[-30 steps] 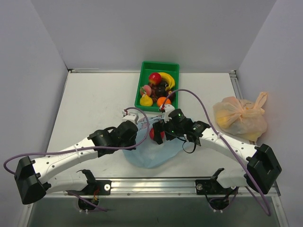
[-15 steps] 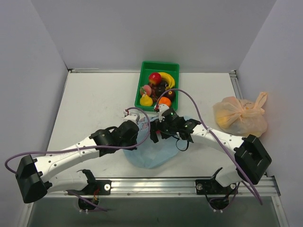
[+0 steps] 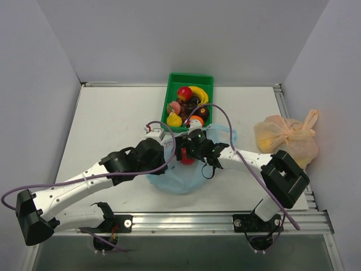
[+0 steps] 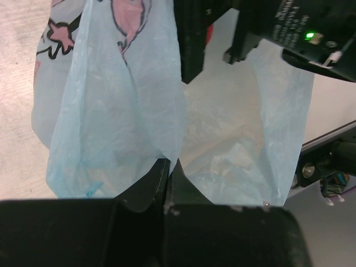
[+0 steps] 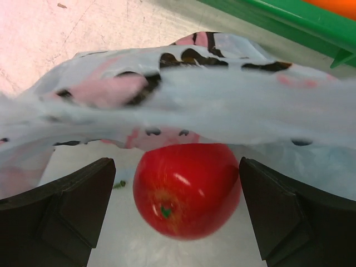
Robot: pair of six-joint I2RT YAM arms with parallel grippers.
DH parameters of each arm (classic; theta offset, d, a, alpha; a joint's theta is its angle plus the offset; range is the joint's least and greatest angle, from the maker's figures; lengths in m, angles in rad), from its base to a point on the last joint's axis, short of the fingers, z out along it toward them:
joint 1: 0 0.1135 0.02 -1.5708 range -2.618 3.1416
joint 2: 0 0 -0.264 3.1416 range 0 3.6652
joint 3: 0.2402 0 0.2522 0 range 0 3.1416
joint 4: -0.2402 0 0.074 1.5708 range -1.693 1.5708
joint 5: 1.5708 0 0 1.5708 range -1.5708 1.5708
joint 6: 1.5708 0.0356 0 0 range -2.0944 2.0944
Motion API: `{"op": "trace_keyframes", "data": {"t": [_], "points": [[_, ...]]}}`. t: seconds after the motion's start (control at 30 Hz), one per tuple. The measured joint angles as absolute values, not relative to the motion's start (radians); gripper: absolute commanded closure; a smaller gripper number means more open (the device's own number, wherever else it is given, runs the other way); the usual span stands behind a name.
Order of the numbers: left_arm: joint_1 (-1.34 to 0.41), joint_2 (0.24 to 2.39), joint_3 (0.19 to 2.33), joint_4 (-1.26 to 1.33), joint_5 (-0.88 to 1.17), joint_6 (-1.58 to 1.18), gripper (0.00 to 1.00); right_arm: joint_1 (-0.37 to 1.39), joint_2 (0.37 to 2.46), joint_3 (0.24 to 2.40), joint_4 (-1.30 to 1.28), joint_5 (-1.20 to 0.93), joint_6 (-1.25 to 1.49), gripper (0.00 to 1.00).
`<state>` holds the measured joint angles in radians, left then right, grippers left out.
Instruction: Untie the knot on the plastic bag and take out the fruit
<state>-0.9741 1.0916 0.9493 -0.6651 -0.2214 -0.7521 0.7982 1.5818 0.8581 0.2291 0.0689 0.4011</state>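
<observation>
The light blue plastic bag (image 3: pixel 179 176) lies open between the arms; no knot shows. My left gripper (image 3: pixel 163 148) is shut on the bag's thin film, pinched at the fingertips in the left wrist view (image 4: pixel 168 163), and holds the rim up. My right gripper (image 3: pixel 181 153) is open inside the bag's mouth. In the right wrist view (image 5: pixel 175 178) its fingers (image 5: pixel 67 206) stand either side of a red apple (image 5: pixel 186 189), apart from it. The apple lies on the bag's floor under the printed film (image 5: pixel 183 105). The apple also shows in the top view (image 3: pixel 187 160).
A green tray (image 3: pixel 209 79) behind the bag holds a banana (image 3: pixel 201 95), a red apple (image 3: pixel 184 93), an orange (image 3: pixel 196 120), a yellow pear (image 3: pixel 174 119) and dark fruit. A knotted pale orange bag (image 3: pixel 286 138) lies at the right. The tray's edge is close in the right wrist view (image 5: pixel 289 19).
My right gripper has moved left, deeper into the bag, up to the red apple. My left gripper has shifted slightly up with the bag's rim. The bag has spread to the right.
</observation>
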Motion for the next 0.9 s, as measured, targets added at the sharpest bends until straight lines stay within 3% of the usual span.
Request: {"op": "trace_keyframes", "data": {"t": [0.37, 0.4, 0.5, 0.6, 0.7, 0.9], "points": [[-0.973, 1.092, 0.969, -0.655, -0.186, -0.756, 1.00, 0.798, 1.662, 0.849, 0.356, 0.041, 0.421, 0.03], [-0.973, 1.092, 0.969, -0.655, -0.185, -0.756, 1.00, 0.798, 1.669, 0.849, 0.356, 0.040, 0.422, 0.07], [-0.973, 1.092, 0.966, -0.654, -0.186, -0.756, 1.00, 0.798, 1.684, 0.849, 0.355, 0.035, 0.427, 0.44], [-0.973, 1.092, 0.953, -0.654, -0.189, -0.756, 1.00, 0.798, 1.682, 0.848, 0.354, 0.026, 0.433, 0.68], [-0.973, 1.093, 0.940, -0.656, -0.204, -0.754, 1.00, 0.798, 1.662, 0.848, 0.335, 0.007, 0.425, 0.80], [-0.933, 1.095, 0.939, -0.677, -0.216, -0.731, 1.00, 0.798, 1.538, 0.879, 0.236, -0.121, 0.376, 0.88]]}}
